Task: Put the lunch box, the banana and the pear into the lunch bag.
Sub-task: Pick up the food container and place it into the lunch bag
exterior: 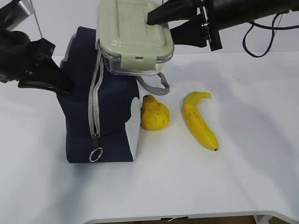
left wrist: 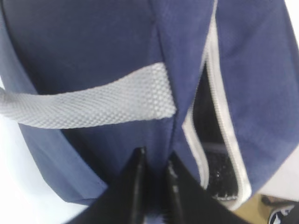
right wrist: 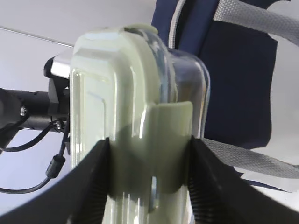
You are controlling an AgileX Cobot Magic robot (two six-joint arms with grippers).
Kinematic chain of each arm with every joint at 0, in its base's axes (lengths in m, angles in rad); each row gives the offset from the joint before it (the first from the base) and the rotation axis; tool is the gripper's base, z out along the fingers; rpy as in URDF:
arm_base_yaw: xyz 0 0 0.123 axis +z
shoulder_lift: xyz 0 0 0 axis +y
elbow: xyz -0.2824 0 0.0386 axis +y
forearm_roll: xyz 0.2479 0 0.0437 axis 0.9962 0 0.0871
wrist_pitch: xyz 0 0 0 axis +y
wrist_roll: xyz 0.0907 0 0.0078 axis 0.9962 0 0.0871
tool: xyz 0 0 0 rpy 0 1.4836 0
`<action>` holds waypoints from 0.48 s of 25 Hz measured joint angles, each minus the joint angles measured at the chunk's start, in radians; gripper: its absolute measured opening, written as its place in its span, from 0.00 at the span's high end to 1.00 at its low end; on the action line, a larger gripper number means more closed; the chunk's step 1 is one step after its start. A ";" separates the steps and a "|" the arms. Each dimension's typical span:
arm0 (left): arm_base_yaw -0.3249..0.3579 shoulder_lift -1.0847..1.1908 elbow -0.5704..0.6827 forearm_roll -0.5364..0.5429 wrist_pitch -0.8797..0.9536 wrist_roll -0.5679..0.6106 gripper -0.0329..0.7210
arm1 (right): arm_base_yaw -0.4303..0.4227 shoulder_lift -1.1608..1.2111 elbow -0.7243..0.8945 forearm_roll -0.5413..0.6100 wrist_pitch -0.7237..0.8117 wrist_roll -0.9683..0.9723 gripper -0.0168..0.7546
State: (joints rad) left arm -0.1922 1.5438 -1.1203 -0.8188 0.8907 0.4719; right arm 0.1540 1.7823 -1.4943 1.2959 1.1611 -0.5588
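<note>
**Lunch box held over the bag**

Above the open top of the lunch bag (exterior: 112,112), the lunch box (exterior: 133,35) sits between the two fingers of the right gripper (right wrist: 149,186), clamped at its lid clip. At the bag's left side, the left gripper (left wrist: 152,184) is closed together on a fold of blue fabric. On the white table (exterior: 243,177) lie one pear (exterior: 154,114), just beside the bag, and one banana (exterior: 198,120)

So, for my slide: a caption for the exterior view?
Right gripper holds lunch box over the bag; pear, banana wait.
</note>
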 joint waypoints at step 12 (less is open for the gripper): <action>-0.007 0.000 -0.149 -0.161 0.078 0.158 0.97 | 0.000 0.022 0.000 -0.002 -0.032 -0.013 0.49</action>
State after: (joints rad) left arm -0.1994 1.5438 -1.2693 -0.9800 0.9682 0.6298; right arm 0.1540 1.8039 -1.4943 1.2940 1.1293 -0.5721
